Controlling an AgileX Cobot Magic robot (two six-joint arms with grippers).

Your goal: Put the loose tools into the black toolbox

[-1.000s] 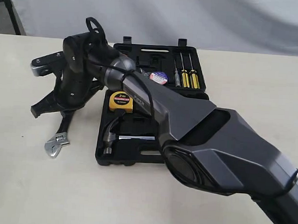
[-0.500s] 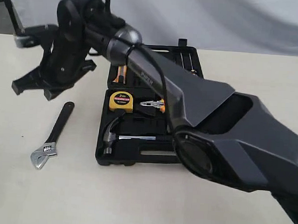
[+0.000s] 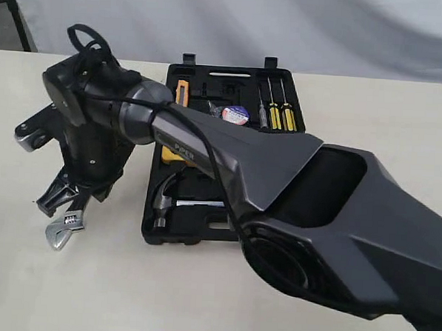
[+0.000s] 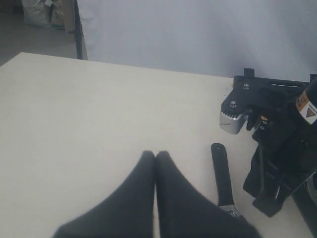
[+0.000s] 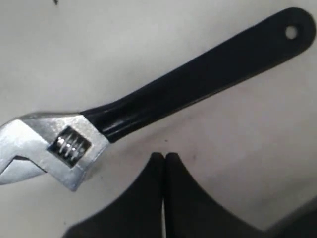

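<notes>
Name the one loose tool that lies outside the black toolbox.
The silver adjustable wrench: it lies on the table beside the toolbox, while the hammer and tape roll sit inside it.

Matt plastic toolbox (image 3: 174, 230), bright metal wrench (image 5: 148, 103), glossy black handle (image 5: 213, 64), smooth table (image 3: 88, 292)

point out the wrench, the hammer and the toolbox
adjustable wrench (image 5: 198, 82), right wrist view, middle of its black handle
claw hammer (image 3: 162, 201), exterior view, steel head
black toolbox (image 3: 182, 235), exterior view, front rim
</notes>
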